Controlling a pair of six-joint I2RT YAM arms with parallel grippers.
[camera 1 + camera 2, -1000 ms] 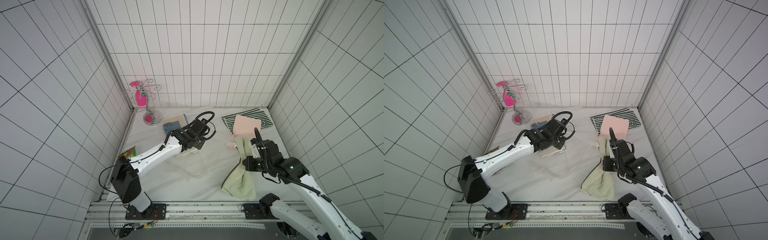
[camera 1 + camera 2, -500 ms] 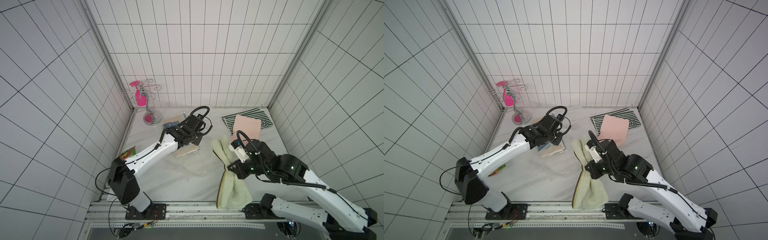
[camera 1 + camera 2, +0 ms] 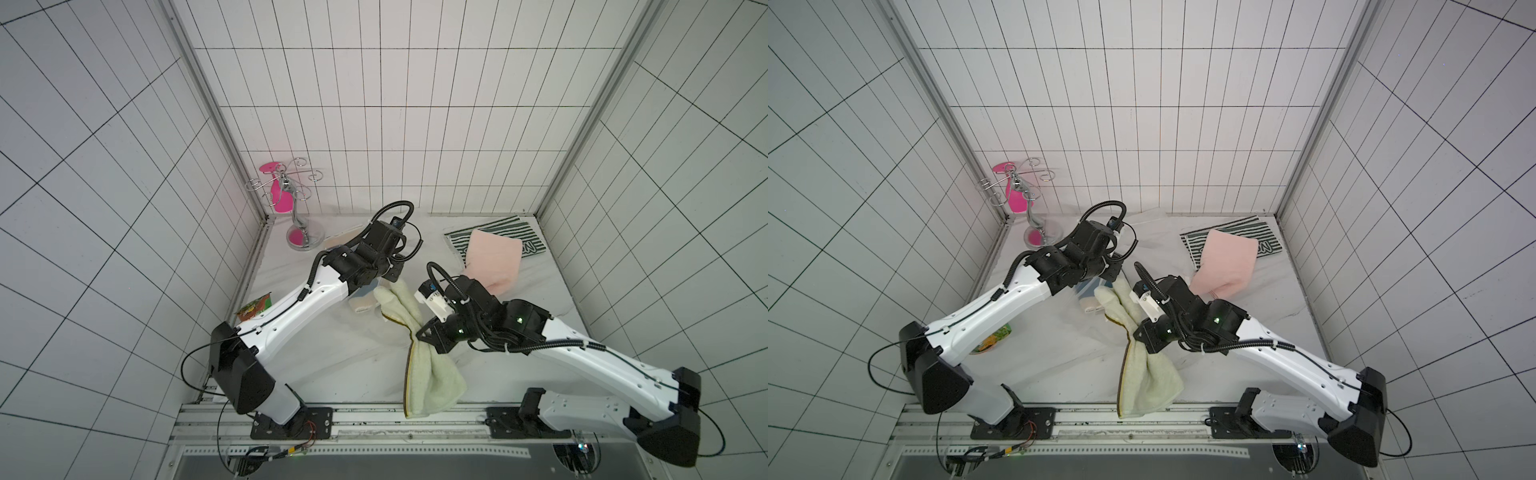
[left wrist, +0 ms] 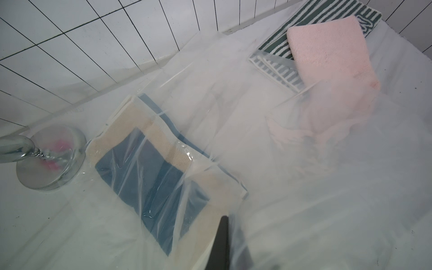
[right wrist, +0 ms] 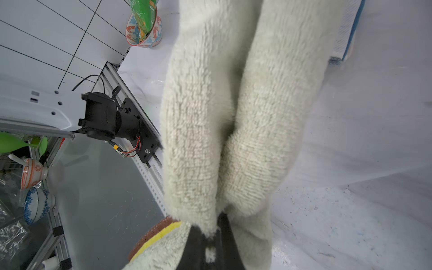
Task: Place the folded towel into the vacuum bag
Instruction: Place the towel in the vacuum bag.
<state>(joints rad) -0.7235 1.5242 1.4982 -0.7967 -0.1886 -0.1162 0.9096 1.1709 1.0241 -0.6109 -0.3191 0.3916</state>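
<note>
Towel not in yet. Right end effector clamped on the pale green fluffy folded towel, which hangs mid-bench with its top end near the clear crinkly vacuum bag. Left end effector pinched shut on bag film, holding it raised. Towel tail hangs by the near bench edge. Arms are close, so room is tight.

Pale green towel now closer to the vacuum bag.

No legible text, lettering on striped mat unreadable
</note>
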